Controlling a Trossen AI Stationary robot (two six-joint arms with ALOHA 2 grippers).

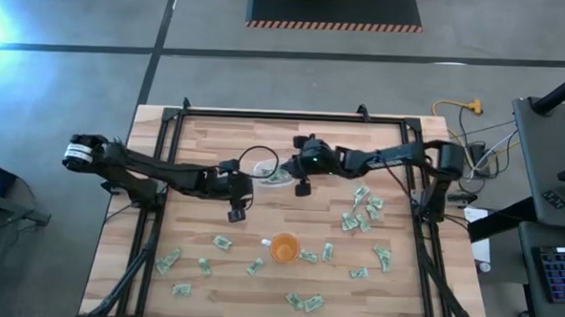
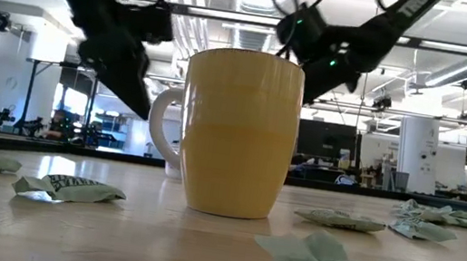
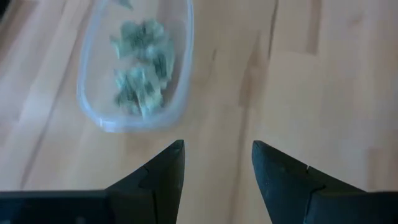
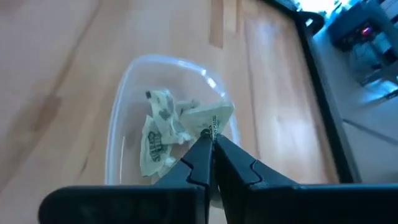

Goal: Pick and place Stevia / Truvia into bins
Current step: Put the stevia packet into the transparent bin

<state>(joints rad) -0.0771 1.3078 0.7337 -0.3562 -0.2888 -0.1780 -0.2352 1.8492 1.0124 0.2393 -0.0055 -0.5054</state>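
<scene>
R gripper (image 4: 210,144): over the clear tub (image 4: 124,106), fingers pinched on one sachet (image 4: 211,117).
L gripper (image 3: 216,163): jaws apart, nothing between, just beside tub.
Tub: mid-table, several sachets inside.
Loose sachets (image 1: 361,212): scattered on table (image 1: 207,141), around orange cup (image 1: 284,247).

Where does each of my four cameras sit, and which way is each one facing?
High: above the table, facing straight down; both arms show.
Low: at table-top height, facing the orange cup; arms overhead.
Left wrist: looks past the open left gripper at the clear tub.
Right wrist: looks past the right gripper, jaws shut on a sachet, over the tub.
Shared: both wrist views show the tub with sachets inside.
</scene>
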